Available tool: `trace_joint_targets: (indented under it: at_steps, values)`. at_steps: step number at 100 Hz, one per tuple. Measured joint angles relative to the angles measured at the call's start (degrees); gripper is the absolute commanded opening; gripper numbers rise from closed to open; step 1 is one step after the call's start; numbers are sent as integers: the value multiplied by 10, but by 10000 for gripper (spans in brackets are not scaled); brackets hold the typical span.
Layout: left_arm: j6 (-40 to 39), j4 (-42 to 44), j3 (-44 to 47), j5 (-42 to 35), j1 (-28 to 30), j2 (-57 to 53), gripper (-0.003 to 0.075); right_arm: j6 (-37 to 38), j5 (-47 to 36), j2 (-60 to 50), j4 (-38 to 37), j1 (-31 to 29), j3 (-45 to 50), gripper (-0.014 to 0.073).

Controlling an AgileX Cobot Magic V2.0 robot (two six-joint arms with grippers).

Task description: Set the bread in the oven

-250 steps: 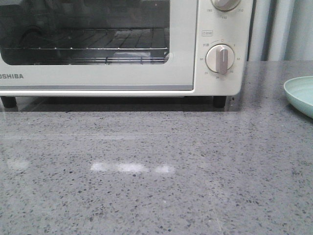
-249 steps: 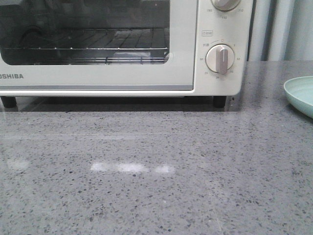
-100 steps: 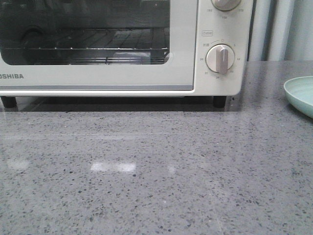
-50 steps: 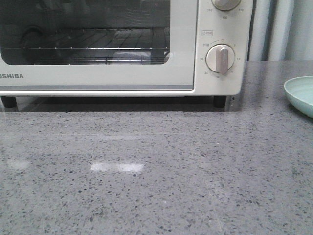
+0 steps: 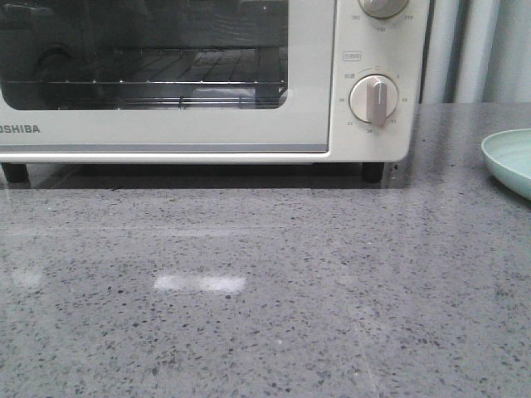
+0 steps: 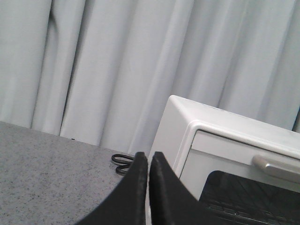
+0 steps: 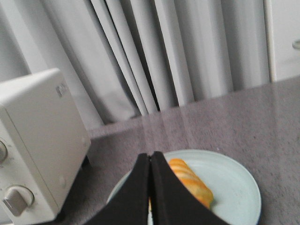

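The cream-white Toshiba oven [image 5: 207, 124] stands at the back of the grey table with its glass door closed; the wire rack shows through the window. It also shows in the left wrist view [image 6: 225, 145] and the right wrist view [image 7: 37, 136]. The golden-orange striped bread [image 7: 191, 182] lies on a pale green plate [image 7: 234, 187], partly hidden behind my right gripper [image 7: 150, 155], which is shut and empty above the plate. My left gripper [image 6: 148, 155] is shut and empty beside the oven's left side. Neither gripper shows in the front view.
The plate's edge [image 5: 508, 159] shows at the right of the front view. Two beige dials [image 5: 376, 99] sit on the oven's right panel. A door handle [image 6: 276, 165] runs along the top of the door. A black cord [image 6: 123, 162] lies behind the oven. Pale curtains hang behind.
Reflections in the oven window and on the tabletop have shifted slightly. The oven and plate have not moved.
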Motion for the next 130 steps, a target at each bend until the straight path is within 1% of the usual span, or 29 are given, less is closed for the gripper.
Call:
trace_joint_targets:
  at_steps: [21,30,41,53,71,85,99,130]
  values:
    - [9,0,-91,53,0,83,-21,-10,102,77,8,0,-69,-70]
    - [28,2,-133,89,-7,120,-21,-48,144,115,29,0,-103,-70]
    - [61,2,-182,121,-43,168,-21,-101,177,158,67,0,-141,-70]
    - [76,2,-220,131,-100,217,-21,-119,184,195,92,0,-172,-70]
    - [85,2,-261,136,-184,283,-21,-140,187,228,98,0,-210,-70]
    - [87,2,-287,153,-226,334,-21,-151,190,239,99,0,-234,-70]
    - [89,-2,-315,157,-249,390,-21,-159,199,242,100,0,-257,-70]
    - [89,-24,-370,160,-250,502,-21,-162,238,242,100,0,-270,-70]
